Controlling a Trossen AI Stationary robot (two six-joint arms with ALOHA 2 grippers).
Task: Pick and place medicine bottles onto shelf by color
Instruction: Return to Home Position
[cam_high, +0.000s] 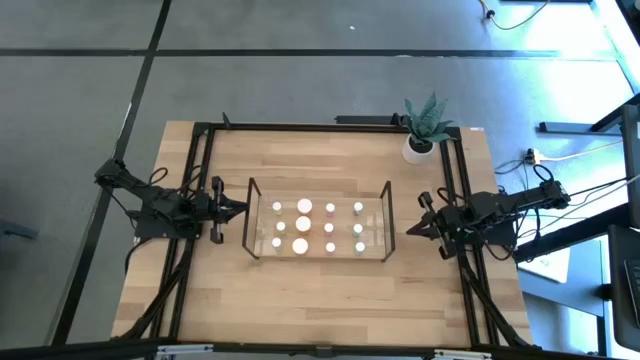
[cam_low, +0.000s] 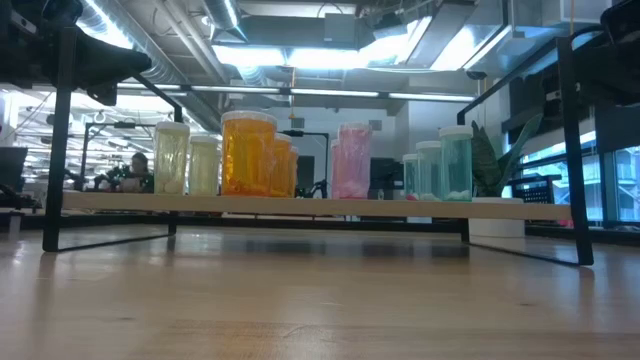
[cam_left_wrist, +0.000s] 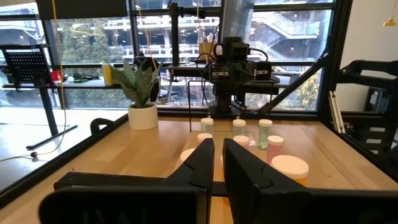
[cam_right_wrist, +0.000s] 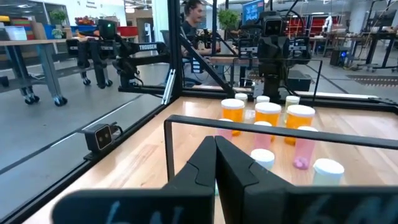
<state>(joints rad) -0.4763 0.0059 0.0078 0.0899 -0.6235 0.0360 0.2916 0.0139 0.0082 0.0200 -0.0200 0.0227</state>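
The clear shelf (cam_high: 250, 238) with thin dark frame edges stands at the table's middle. About a dozen white-capped medicine bottles (cam_high: 303, 226) stand upright on it in rows. In the low view they are grouped by colour: pale white-yellow (cam_low: 172, 158), orange (cam_low: 248, 153), pink (cam_low: 352, 160), green (cam_low: 457, 163). My left gripper (cam_high: 241, 208) is shut and empty just left of the shelf's left end, pointing at it. My right gripper (cam_high: 410, 230) is shut and empty just right of the shelf's right end.
A white plant pot (cam_high: 420, 148) with a green plant stands at the far right of the table. The black metal table frame (cam_high: 200, 150) runs along the left, right and far sides. Bare wood lies between the shelf and the near edge (cam_high: 320, 300).
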